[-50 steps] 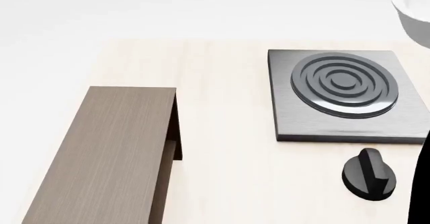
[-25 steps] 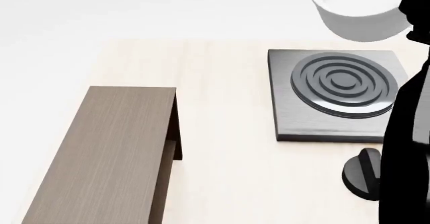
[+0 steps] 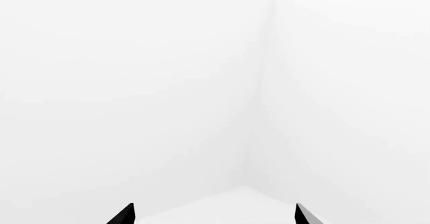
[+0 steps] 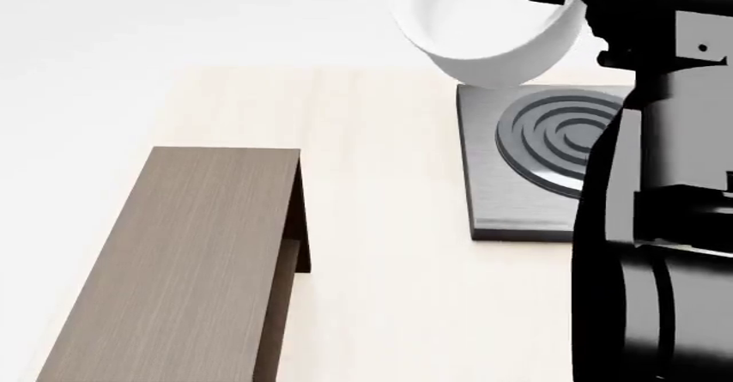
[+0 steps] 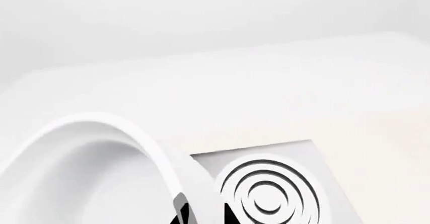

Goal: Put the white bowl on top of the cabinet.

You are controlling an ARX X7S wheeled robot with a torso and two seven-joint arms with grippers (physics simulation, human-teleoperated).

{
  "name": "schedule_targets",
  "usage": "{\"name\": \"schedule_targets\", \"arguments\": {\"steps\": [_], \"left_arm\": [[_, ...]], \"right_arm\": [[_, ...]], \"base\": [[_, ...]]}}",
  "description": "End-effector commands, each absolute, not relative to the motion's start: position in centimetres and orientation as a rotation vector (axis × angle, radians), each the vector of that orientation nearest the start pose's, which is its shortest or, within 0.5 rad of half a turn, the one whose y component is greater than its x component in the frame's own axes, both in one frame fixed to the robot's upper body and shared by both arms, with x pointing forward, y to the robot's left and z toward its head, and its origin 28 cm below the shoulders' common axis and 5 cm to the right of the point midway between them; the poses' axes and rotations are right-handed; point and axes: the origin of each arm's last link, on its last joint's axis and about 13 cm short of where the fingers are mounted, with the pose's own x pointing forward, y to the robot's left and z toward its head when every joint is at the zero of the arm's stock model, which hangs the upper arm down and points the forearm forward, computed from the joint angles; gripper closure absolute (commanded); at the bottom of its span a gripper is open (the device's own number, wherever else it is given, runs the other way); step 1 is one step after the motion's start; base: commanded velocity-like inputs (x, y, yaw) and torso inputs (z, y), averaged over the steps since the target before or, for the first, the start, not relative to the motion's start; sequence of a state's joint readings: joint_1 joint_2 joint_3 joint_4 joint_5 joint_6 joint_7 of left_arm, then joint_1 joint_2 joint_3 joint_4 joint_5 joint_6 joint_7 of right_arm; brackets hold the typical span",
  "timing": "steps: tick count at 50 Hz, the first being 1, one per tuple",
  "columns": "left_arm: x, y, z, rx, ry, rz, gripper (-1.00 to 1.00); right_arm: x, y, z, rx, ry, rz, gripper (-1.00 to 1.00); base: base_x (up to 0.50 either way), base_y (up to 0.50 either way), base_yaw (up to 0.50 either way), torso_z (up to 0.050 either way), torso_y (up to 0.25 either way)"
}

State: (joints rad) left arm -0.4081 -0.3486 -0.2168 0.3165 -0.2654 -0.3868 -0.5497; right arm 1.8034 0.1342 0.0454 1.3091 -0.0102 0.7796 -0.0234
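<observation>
Since a second ago the right arm (image 4: pixel 653 227) has swung in from 3 o'clock, and the white bowl (image 4: pixel 487 30) it carries has travelled toward 9 o'clock along the top of the head view. The bowl now hangs tilted in the air over the far edge of the stove plate (image 4: pixel 521 167), well apart from the cabinet (image 4: pixel 184 262), which lies at 7 o'clock on the tabletop (image 4: pixel 390 270).

The right tool (image 5: pixel 183 213) pinches the bowl's thick rim at its 3 o'clock side, one finger on each face of the wall. That narrow grip on a glossy, tilted rim is the likely failure: a quick swing could let the bowl rotate or slip and drop short of the cabinet.

The left tool (image 3: pixel 213 218) is spread apart, gripping nothing.
</observation>
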Motion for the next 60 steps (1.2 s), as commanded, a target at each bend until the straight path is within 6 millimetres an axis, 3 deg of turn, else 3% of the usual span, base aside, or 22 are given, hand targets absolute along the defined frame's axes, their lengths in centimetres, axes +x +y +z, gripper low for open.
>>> {"name": "schedule_targets", "arguments": {"steps": [1, 13, 38, 60], "left_arm": [[26.6, 31.3, 17.8, -0.028, -0.403, 0.689, -1.0], [26.7, 31.3, 17.6, -0.031, -0.404, 0.688, -1.0], [26.7, 31.0, 17.7, -0.015, -0.403, 0.682, -1.0], [26.6, 31.2, 18.4, -0.024, -0.402, 0.688, -1.0]], "right_arm": [[41.2, -13.3, 35.2, 0.088, 0.287, 0.05, 1.0], [41.2, -11.5, 35.0, 0.1, 0.322, 0.181, 1.0], [40.6, -10.2, 33.7, 0.275, 0.444, 0.362, 1.0], [38.1, -8.1, 33.7, 0.189, 0.422, 0.482, 1.0]], "base": [[0.0, 0.0, 0.0, 0.0, 0.0], [0.0, 0.0, 0.0, 0.002, 0.001], [0.0, 0.0, 0.0, 0.0, 0.001], [0.0, 0.0, 0.0, 0.0, 0.001]]}}
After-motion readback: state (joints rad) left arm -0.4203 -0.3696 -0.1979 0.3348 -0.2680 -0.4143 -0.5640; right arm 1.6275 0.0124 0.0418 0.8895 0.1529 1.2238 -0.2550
